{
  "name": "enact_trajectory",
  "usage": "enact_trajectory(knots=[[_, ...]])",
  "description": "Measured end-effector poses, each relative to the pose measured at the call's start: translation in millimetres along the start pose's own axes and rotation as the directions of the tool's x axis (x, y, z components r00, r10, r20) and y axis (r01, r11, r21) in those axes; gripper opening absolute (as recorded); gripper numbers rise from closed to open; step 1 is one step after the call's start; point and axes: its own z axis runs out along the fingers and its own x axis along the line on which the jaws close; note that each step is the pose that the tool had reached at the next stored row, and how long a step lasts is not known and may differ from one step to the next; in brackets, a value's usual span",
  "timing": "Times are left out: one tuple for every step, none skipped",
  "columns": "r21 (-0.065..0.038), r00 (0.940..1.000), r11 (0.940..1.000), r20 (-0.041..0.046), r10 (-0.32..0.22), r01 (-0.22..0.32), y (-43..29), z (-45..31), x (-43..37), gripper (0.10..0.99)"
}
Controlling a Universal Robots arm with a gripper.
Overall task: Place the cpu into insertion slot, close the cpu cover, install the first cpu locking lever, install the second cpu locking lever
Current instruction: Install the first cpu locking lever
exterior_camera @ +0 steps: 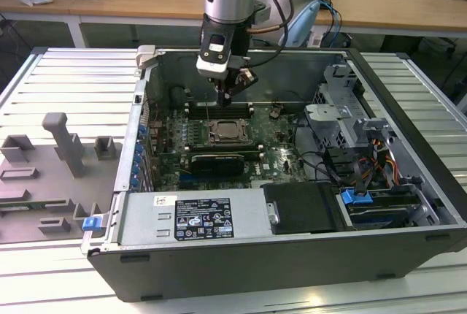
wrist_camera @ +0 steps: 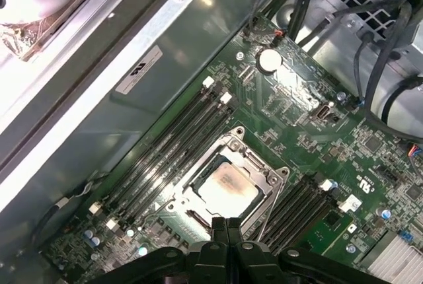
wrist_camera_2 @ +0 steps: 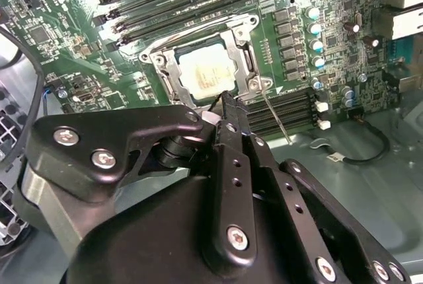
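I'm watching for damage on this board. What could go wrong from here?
The shut gripper hangs close over the edge of the cpu cover; an off-line descent might scrape the cpu or the green board. The thin locking lever juts loose across the memory slots; it might slip from the gripper.

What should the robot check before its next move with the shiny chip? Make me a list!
1. The cpu lies flat at the middle of its frame: ok.
2. The cpu cover is lowered around the cpu: ok.
3. The thin lever beside the cover is latched: not ok. It angles away from the cover.
4. The second lever is latched: cannot tell.
5. The gripper hangs by the cover's edge, with its jaws together and holding nothing: ok.
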Motion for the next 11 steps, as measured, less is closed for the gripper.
enact_trajectory(knots=[[0.000,1.0000,1.0000,-0.0002,-0.004,0.004,0.0,0.0,0.0,0.106],[0.000,1.0000,1.0000,-0.0003,-0.008,0.008,0.0,0.0,0.0,0.106],[0.000,0.9999,0.9999,-0.0004,-0.012,0.012,0.0,0.0,0.0,0.106],[0.000,0.9999,0.9999,-0.0006,-0.017,0.017,0.0,0.0,0.0,0.106],[0.000,0.9998,0.9998,-0.0007,-0.020,0.020,0.0,0.0,0.0,0.106],[0.000,0.9997,0.9997,-0.0009,-0.026,0.026,0.0,0.0,0.0,0.106],[0.000,0.9996,0.9996,-0.0009,-0.030,0.030,0.0,0.0,0.0,0.106],[0.000,0.9994,0.9994,-0.0011,-0.035,0.035,0.0,0.0,0.0,0.106],[0.000,0.9993,0.9993,-0.0012,-0.039,0.039,0.0,0.0,0.0,0.106],[0.000,0.9988,0.9988,-0.0016,-0.048,0.048,0.0,0.0,0.0,0.106],[0.000,0.9985,0.9985,-0.0018,-0.054,0.054,0.0,0.0,0.0,0.106]])
